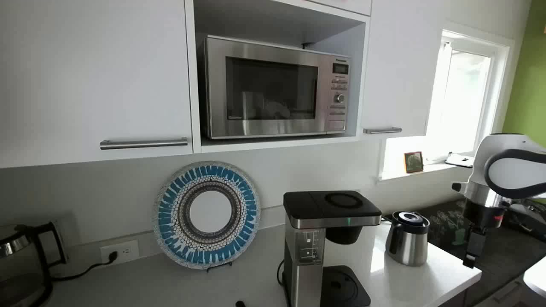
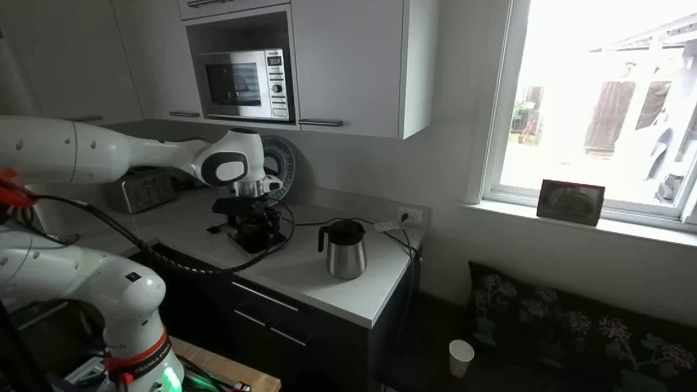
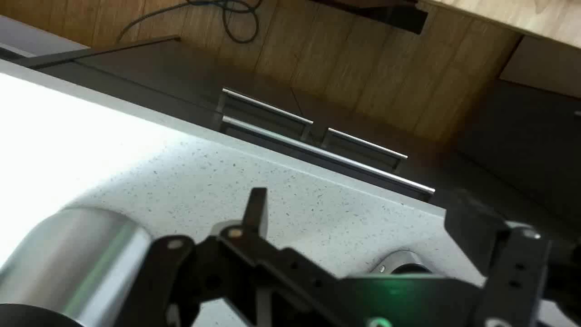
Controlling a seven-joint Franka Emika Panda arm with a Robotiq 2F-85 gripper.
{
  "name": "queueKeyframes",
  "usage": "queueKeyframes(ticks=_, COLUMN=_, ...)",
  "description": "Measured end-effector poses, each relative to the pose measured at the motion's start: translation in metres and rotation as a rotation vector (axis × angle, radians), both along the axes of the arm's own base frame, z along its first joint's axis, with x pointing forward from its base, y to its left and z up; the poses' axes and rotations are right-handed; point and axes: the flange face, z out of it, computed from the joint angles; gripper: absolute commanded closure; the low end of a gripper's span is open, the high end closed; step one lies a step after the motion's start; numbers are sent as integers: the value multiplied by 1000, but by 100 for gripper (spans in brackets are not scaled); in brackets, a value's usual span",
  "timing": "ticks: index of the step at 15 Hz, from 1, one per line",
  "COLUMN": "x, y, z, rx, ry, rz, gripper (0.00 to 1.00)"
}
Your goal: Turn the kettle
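Observation:
The small silvery kettle (image 1: pixel 411 247) with dark lid and handle stands upright on the white counter, right of the coffee machine (image 1: pixel 307 251) in an exterior view. It also shows in an exterior view (image 2: pixel 347 258), its handle on the left side. In the wrist view the kettle's steel body (image 3: pixel 81 259) is cut off at the lower left. My gripper (image 1: pixel 471 258) points down, apart from the kettle. In an exterior view the gripper (image 2: pixel 255 223) overlaps the coffee machine, left of the kettle. In the wrist view the gripper (image 3: pixel 358 222) has its fingers wide apart with nothing held.
A darker glassy kettle (image 1: pixel 21 268) stands at the far left. A patterned blue disc (image 1: pixel 239 185) leans on the wall. A toaster (image 2: pixel 147 190) sits further back. Cables (image 2: pixel 405 239) run behind the kettle. The counter's front edge (image 3: pixel 317 181) lies above drawer handles.

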Motion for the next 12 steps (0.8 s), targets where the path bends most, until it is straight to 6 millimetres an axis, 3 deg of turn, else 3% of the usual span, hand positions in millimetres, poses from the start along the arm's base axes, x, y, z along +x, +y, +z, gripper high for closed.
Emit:
queueKeyframes(ticks=8, x=0, y=0, z=0, rx=0, ry=0, rz=0, gripper=0)
queueKeyframes(ticks=12, x=16, y=2, z=-5, rx=-22, ry=-21, rz=-179, gripper=0)
